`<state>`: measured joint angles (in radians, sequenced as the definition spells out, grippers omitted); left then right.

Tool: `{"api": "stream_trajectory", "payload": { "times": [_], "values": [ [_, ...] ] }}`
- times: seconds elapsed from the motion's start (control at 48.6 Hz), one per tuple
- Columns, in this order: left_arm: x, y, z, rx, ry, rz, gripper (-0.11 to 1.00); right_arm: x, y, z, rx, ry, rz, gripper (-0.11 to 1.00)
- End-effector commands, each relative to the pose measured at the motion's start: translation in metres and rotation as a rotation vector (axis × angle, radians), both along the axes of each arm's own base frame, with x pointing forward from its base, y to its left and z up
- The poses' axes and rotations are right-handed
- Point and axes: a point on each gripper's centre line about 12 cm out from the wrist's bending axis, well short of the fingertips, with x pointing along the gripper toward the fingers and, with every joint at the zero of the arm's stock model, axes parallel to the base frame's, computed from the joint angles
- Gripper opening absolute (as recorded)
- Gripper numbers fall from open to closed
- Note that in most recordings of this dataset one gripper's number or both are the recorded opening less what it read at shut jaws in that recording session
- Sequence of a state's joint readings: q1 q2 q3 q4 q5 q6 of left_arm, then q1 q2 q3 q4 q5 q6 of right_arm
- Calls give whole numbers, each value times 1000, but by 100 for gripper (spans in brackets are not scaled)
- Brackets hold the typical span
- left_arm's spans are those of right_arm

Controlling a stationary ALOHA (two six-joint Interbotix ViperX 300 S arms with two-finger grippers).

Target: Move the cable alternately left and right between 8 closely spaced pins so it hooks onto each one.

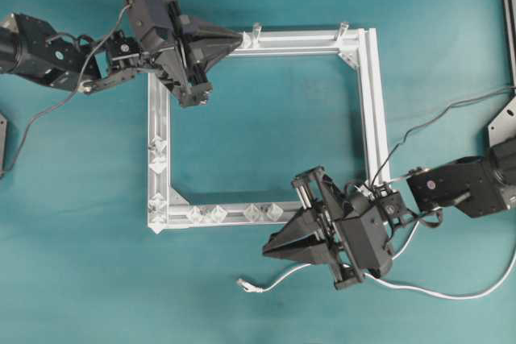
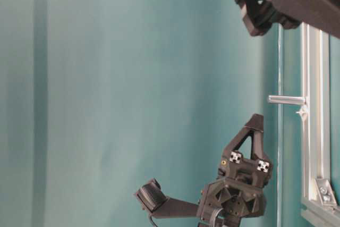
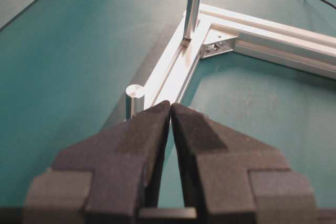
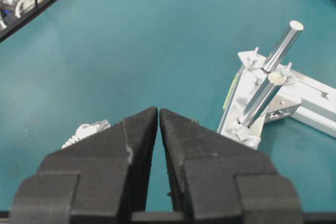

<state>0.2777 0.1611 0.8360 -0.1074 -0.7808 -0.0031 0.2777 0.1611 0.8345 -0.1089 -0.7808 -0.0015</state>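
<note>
Overhead exterior view shows a square silver frame [image 1: 367,86] of grooved aluminium rail lying flat on the teal table [image 1: 266,126], with bare table inside the square and wide margins of it all round. My left gripper [image 1: 239,39] sits over the frame's top-left corner, nose pointing along the top rail toward 2 upright grey posts [image 1: 256,31]. My right gripper [image 1: 270,252] hangs just below the bottom rail, outside the frame, nose pointing left.

On the left wrist view my left fingertips [image 3: 152,121] are black, matte, wedge-shaped pads, tips almost meeting with only a thin slit between them, and nothing is caught there. Beyond them the rail runs to a bracketed corner, 1 round polished post near and 1 farther.

On the right wrist view my right fingertips [image 4: 144,124] stand the same way: nearly together, a hairline gap, holding nothing.

The cable [image 1: 435,290], a thin white flexible cord, lies loose on the table below the frame, curving from the right edge under my right arm to its small plug [image 1: 242,283], which rests near my right gripper but apart from it. It touches no pin.

The pins [image 1: 205,214], whitish translucent diamonds, sit in close pairs: 4 along the lower left rail, 4 along the bottom rail, all to the left of my right gripper
</note>
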Motion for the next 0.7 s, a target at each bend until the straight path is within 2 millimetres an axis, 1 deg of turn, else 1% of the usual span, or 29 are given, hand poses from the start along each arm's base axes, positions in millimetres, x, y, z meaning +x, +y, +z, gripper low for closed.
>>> {"api": "stream_trajectory", "payload": {
  "times": [0.0, 0.021, 0.041, 0.103, 0.144, 0.247, 0.35, 0.411, 0.555, 0.679],
  "values": [
    [4, -6, 25, 23, -27, -40, 15, 3, 4, 18, 17, -51, 9, 19],
    [3, -7, 26, 20, -15, -41, 14, 3, 4, 19, 15, -46, 9, 19],
    [3, -7, 27, 18, -3, -43, 12, 2, 3, 19, 12, -40, 8, 17],
    [-1, -9, 29, 1, 41, -48, 1, 1, 3, 20, -2, -9, 5, 4],
    [-4, -10, 31, -6, 70, -52, 0, 1, 2, 21, -11, 14, 1, 0],
    [-10, -15, 43, -17, 103, -68, 0, -3, 0, 26, -35, 62, -5, 0],
    [-17, -22, 58, -14, 92, -83, 0, -5, -1, 39, -47, 81, -9, 0],
    [-23, -26, 63, -16, 89, -88, 0, -7, -1, 46, -59, 102, -10, 0],
    [-42, -35, 70, -32, 101, -100, 0, -3, 3, 63, -74, 158, -15, 0],
    [-62, -43, 76, -49, 121, -110, 0, 2, 9, 68, -60, 244, -31, 0]
  ]
}}
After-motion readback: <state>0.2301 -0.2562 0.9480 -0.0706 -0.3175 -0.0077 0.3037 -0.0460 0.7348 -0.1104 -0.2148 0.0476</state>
